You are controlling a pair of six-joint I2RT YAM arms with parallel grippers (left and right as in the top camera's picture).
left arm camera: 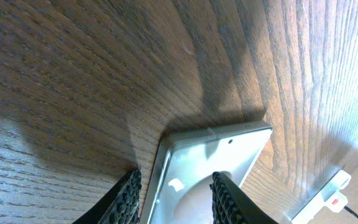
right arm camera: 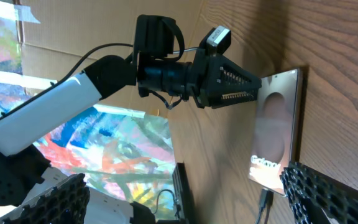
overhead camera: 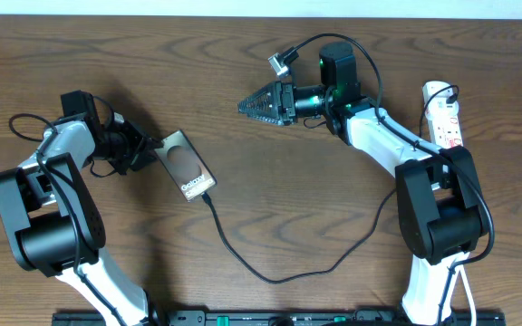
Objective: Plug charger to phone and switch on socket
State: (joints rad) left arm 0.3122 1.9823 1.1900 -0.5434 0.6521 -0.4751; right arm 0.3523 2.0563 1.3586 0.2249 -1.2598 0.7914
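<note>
The phone lies flat on the wooden table, brown face up with white lettering. It also shows in the left wrist view and the right wrist view. The charger, a thin black cable, has its plug tip at the phone's lower end and loops right toward the socket, a white strip at the far right, also in the left wrist view. My left gripper is open and straddles the phone's upper-left edge. My right gripper is open and empty, above the table, right of the phone.
A black rail runs along the table's front edge. The socket's white cord hangs by the right arm's base. A colourful painted board and cardboard stand beyond the table's left side.
</note>
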